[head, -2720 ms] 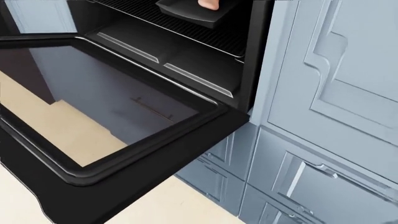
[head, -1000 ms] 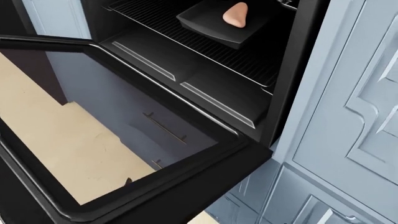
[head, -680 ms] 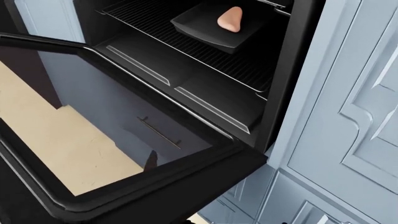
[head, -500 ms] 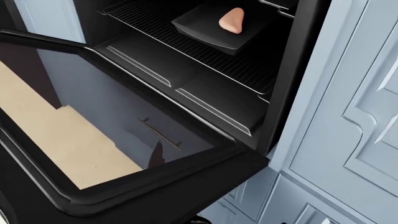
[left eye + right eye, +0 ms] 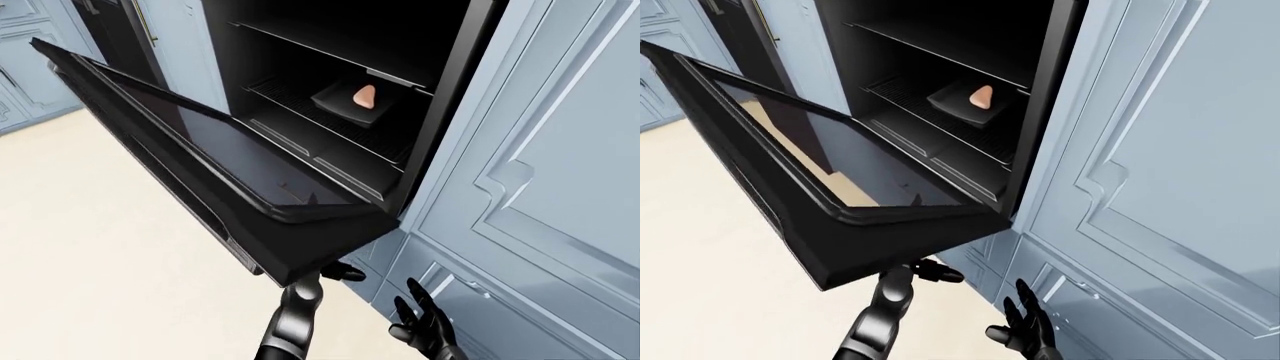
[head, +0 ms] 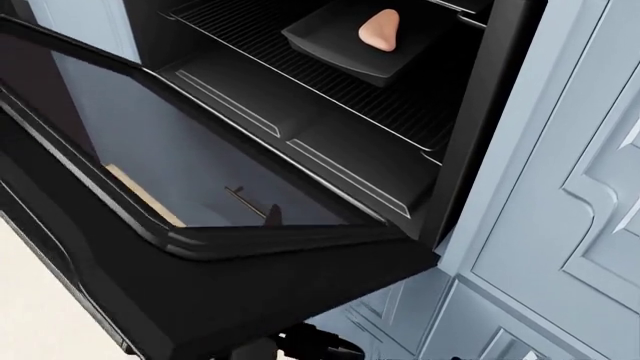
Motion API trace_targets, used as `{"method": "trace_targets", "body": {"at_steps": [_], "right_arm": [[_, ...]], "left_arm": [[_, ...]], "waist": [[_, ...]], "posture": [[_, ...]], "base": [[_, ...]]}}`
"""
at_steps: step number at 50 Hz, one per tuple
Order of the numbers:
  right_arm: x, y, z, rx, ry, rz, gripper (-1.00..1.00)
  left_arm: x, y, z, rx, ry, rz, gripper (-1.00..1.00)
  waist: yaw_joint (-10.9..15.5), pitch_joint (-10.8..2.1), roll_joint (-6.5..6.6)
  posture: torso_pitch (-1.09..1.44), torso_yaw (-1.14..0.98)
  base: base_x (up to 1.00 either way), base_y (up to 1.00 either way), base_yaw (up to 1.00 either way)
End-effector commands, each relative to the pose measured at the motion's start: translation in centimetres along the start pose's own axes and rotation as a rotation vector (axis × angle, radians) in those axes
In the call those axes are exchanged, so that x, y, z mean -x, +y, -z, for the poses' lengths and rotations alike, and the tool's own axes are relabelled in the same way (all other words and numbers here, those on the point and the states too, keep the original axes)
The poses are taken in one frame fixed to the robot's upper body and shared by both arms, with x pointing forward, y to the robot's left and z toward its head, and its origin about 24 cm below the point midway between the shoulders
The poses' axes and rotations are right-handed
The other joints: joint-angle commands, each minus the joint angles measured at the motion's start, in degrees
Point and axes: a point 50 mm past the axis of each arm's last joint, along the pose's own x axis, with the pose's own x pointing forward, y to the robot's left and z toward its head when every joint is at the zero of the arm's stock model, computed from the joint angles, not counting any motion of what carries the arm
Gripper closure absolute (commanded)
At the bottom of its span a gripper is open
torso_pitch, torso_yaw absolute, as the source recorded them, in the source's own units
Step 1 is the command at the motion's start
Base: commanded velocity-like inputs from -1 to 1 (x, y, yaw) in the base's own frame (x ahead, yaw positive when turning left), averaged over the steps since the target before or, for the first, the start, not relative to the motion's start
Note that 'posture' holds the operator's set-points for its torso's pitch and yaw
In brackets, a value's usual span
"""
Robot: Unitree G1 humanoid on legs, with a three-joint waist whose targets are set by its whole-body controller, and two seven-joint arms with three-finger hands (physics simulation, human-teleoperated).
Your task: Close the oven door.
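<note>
The black oven door (image 5: 190,142) with its glass pane hangs half open, tilted up from its hinge at the bottom of the oven cavity (image 5: 330,75). My left hand (image 5: 322,274) is under the door's free edge near its right corner, fingers spread against the underside, most of it hidden by the door. My right hand (image 5: 420,327) is open and empty, lower and to the right, in front of the cabinet. A black tray (image 6: 350,37) with a pink lump (image 6: 379,30) sits on the oven rack.
Blue-grey cabinet panels (image 5: 540,150) stand right of the oven, with drawer fronts (image 5: 1110,315) below. Beige floor (image 5: 90,262) lies at left. A drawer handle (image 6: 250,202) shows through the door's glass. More cabinets (image 5: 20,67) stand at the upper left.
The door's free edge has swung upward, so the door stands steeper than before. A dark fingertip seen through the glass has risen with it. The camera has shifted slightly.
</note>
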Motion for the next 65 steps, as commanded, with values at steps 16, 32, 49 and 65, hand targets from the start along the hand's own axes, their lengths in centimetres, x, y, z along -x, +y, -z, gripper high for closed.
{"method": "trace_targets", "body": {"at_steps": [16, 32, 49, 65], "right_arm": [[-0.5, 0.2, -1.2, 0.023, -0.046, -0.021, -1.00], [-0.4, 0.1, -1.1, 0.018, -0.046, -0.023, -1.00], [-0.4, 0.2, -1.2, 0.018, -0.049, -0.023, -1.00], [-0.4, 0.1, -1.2, 0.017, -0.057, -0.026, -1.00]], "left_arm": [[2.5, 0.4, -8.1, 0.033, -0.198, 0.020, -1.00], [5.1, -1.2, -13.7, 0.023, -0.261, 0.055, -1.00], [9.5, -2.0, -23.9, 0.026, -0.346, 0.091, -1.00], [11.1, -2.9, -28.5, 0.000, -0.349, 0.108, -1.00]], "waist": [[0.2, -1.13, -0.60], [0.4, -1.04, -1.53], [0.7, -0.54, -3.81], [0.9, -0.12, -6.58]], "posture": [[0.00, 0.00], [0.00, 0.00], [0.00, 0.00], [0.00, 0.00]], "base": [[0.00, 0.00, 0.00], [0.00, 0.00, 0.00], [0.00, 0.00, 0.00], [0.00, 0.00, 0.00]]}}
